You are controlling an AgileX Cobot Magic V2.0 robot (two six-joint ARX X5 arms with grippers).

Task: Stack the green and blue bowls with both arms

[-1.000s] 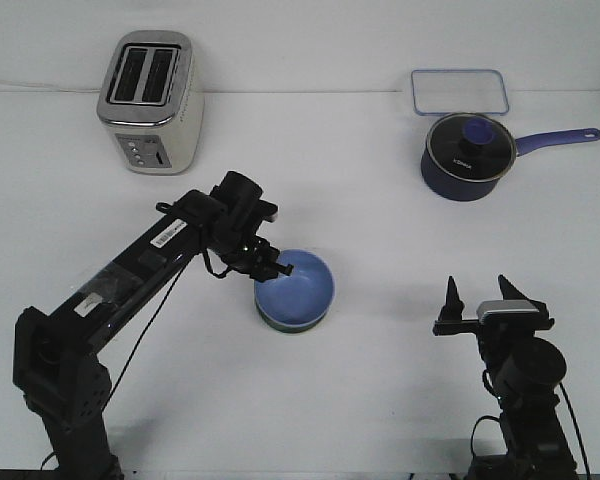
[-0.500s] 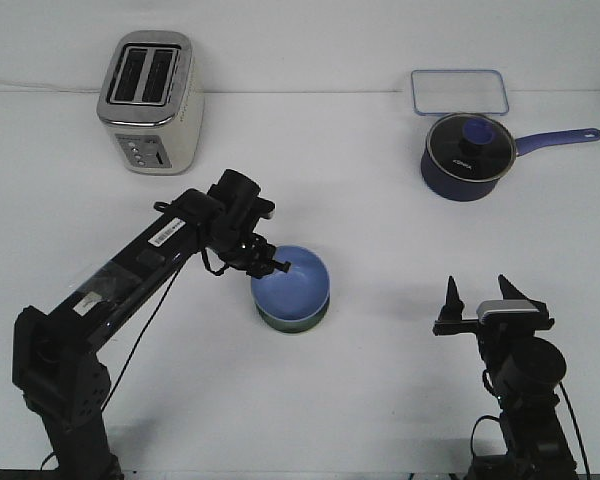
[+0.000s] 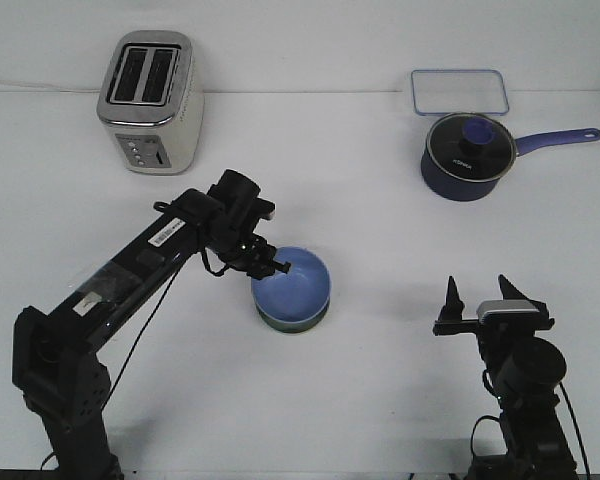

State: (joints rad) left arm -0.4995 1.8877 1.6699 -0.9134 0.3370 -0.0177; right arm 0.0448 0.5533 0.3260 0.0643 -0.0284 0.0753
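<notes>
The white counter (image 3: 360, 400) carries everything. Taking the blue bowl (image 3: 292, 286) at its middle as the landmark: the left arm (image 3: 130, 270) slants up toward it from the near left corner, and the left claw (image 3: 270, 264) sits at the bowl's left rim, clenched on the blue bowl's edge as far as the front view shows. The silver toaster (image 3: 150, 100) stands well behind the bowl and to its left. The right arm (image 3: 520, 390) rises well to the bowl's right and nearer the camera, its right claw (image 3: 485, 300) released, fingers spread and apart from everything. The dark navy saucepan (image 3: 465, 155) with glass lid lies far behind and right of the bowl, a clear lidded container (image 3: 460, 92) just beyond it. The blue bowl rests nested inside the green bowl (image 3: 280, 322), whose dark green rim shows just beneath it.
</notes>
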